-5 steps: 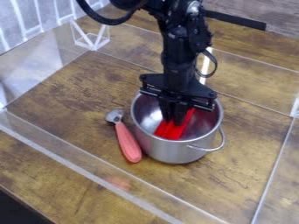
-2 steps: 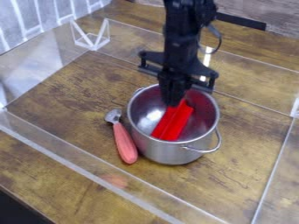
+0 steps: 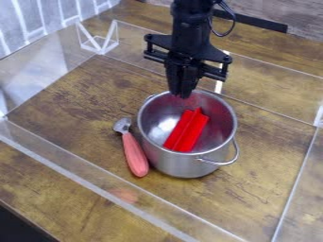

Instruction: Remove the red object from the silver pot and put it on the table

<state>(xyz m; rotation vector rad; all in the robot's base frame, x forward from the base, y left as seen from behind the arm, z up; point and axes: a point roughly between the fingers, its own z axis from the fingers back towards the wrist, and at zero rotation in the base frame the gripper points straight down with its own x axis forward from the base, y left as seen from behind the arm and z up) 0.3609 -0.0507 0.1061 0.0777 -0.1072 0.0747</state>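
Observation:
The red object (image 3: 191,129) lies slanted inside the silver pot (image 3: 179,166), one end low at the front, the other leaning on the far wall. My gripper (image 3: 184,89) hangs straight down just above the pot's far rim, clear of the red object. Its dark fingers look close together with nothing between them; any gap is too small to make out. The pot stands on the dark wooden table (image 3: 74,106).
A metal spoon with a salmon handle (image 3: 135,151) lies against the pot's left side. Clear acrylic walls (image 3: 51,161) run along the table's edges. A clear acrylic bracket (image 3: 96,38) sits at the back left.
The gripper has risen out of the pot without the red object, which has shifted a little and now leans against the far wall.

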